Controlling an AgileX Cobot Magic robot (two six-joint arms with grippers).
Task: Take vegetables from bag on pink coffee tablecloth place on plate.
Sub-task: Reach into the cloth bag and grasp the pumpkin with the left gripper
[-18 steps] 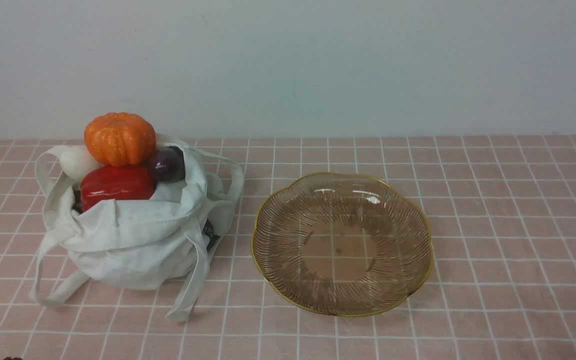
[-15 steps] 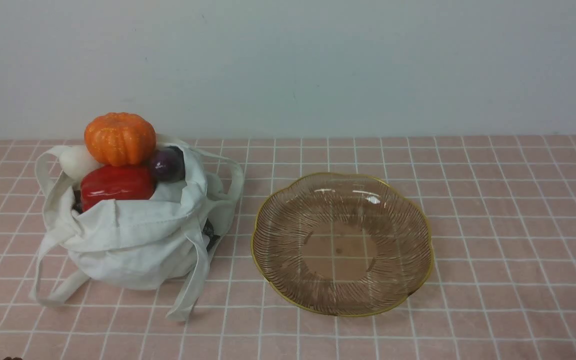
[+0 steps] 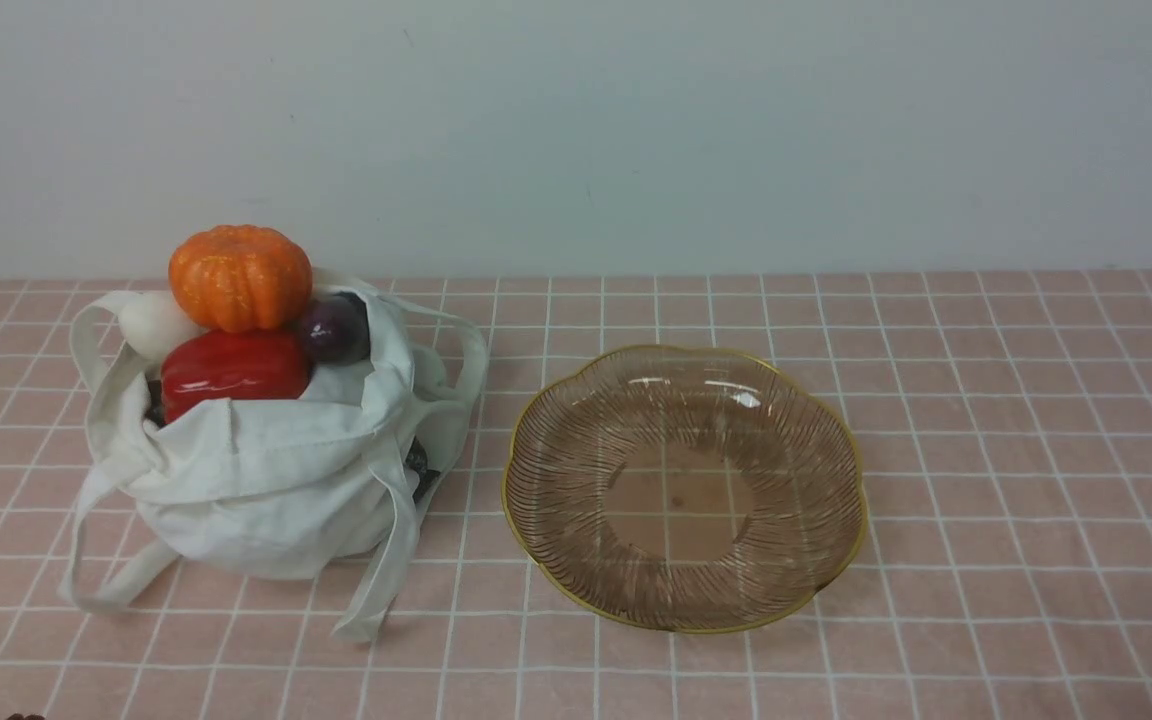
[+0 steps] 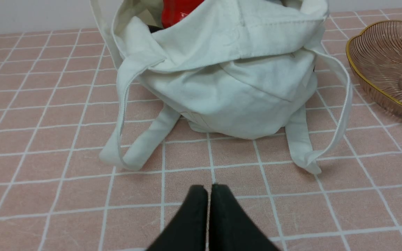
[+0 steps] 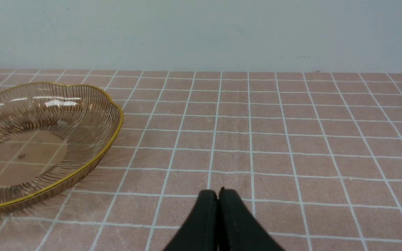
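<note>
Pumpkin [image 3: 240, 278] atop red pepper [image 3: 234, 372], crowding bag mouth [image 3: 236, 445]; both grippers' jaws closed, holding nothing

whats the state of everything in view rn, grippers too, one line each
bag: mouth open, filled, handles hanging loose
orange pumpkin: on top of the pile, above the red bell pepper
red bell pepper: partly inside the bag
white oval: at the bag's mouth
dark purple ball: at the bag's mouth
plate: upright, empty
tablecloth: spread flat
left gripper: shut, empty
right gripper: shut, empty
</note>
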